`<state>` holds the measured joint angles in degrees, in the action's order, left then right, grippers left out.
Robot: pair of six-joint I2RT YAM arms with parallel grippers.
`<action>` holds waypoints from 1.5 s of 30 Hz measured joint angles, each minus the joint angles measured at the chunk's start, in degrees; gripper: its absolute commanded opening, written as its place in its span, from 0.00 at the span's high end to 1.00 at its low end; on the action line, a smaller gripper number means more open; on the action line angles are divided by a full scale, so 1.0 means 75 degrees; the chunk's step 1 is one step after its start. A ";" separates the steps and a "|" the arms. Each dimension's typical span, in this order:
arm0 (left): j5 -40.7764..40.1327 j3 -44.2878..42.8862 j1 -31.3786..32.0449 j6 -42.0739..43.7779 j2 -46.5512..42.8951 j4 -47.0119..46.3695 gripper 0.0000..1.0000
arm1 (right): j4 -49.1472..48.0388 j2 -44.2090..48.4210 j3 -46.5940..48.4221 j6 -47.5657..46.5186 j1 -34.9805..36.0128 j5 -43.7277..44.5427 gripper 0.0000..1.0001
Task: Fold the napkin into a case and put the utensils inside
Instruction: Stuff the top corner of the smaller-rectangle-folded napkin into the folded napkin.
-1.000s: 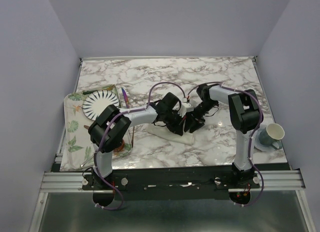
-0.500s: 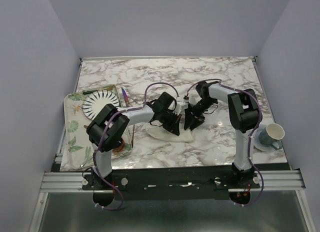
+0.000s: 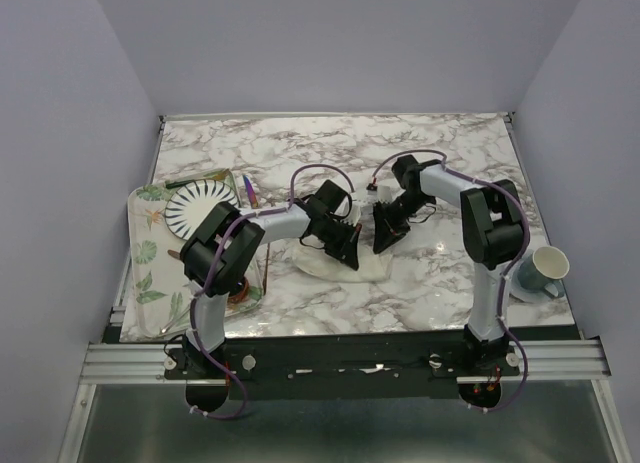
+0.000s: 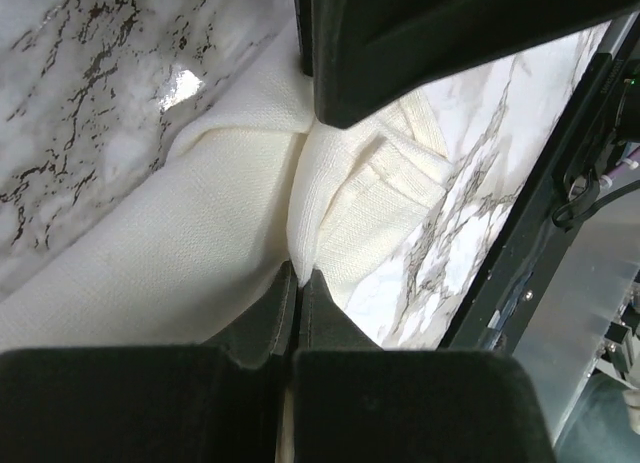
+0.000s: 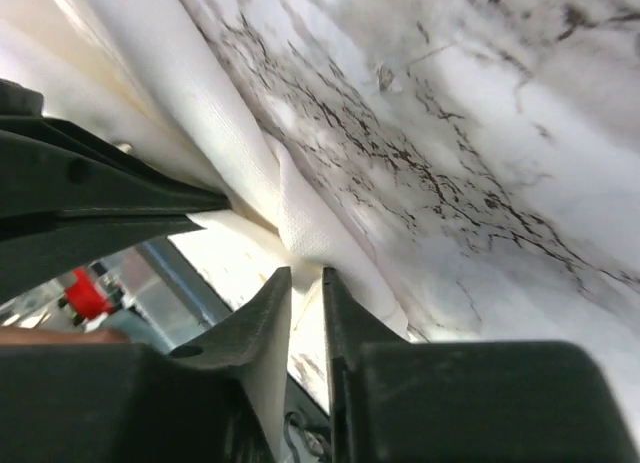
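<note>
Striped plate (image 3: 200, 208) sits on a leaf-print tray (image 3: 148, 258) at the left side of the marble table (image 3: 450, 153). Slim purple-blue utensil (image 3: 248, 193) lies just beside the plate's right rim, tip pointing away from the arms. Napkin (image 3: 372, 270) (image 4: 180, 263) (image 5: 230, 123) is right of the plate and nearer the arms, folded into a fairly smooth, low strip on the marble.

Left gripper (image 3: 350, 255) (image 4: 298, 278) is down on the napkin, fingers (image 4: 265, 318) together, clamped on a raised fold of cloth. Right gripper (image 3: 385, 238) (image 5: 306, 283) is just beyond it, further right of the plate. Its fingers (image 5: 260, 313) are close with a slim gap and a cloth edge at the tips; can't tell if it is pinched.

Cup (image 3: 545, 266) on a saucer (image 3: 520, 288) is far right of the plate, well apart from everything.

Both grippers cover only part of the napkin from above. The left arm hides the tray's near-right part. A copper bit (image 3: 240, 300) shows there, unclear what. No fork can be made out.
</note>
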<state>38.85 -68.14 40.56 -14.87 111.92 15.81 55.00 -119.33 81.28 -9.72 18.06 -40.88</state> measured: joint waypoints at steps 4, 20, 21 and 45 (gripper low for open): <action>0.0067 -0.0114 -0.0009 -0.0026 0.0099 0.0108 1.00 | -0.0289 0.0376 -0.0087 0.0012 0.0067 0.0204 0.84; 0.0385 -0.0114 0.0017 -0.0213 0.0181 0.0542 1.00 | -0.1023 0.1040 -0.0612 0.0090 0.0615 0.1714 0.95; 0.0417 -0.0114 0.0023 -0.0227 0.0189 0.0562 1.00 | -0.1046 0.1040 -0.0632 0.0090 0.0615 0.1754 0.95; 0.0612 0.0169 -0.0466 -0.1510 0.0347 -0.0822 1.00 | -0.0752 0.1504 -0.0338 0.0965 -0.0329 0.1766 0.90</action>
<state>43.44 -66.87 37.06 -26.20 114.52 9.65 49.36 -108.05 78.74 -2.48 15.59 -27.64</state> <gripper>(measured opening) 0.017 0.111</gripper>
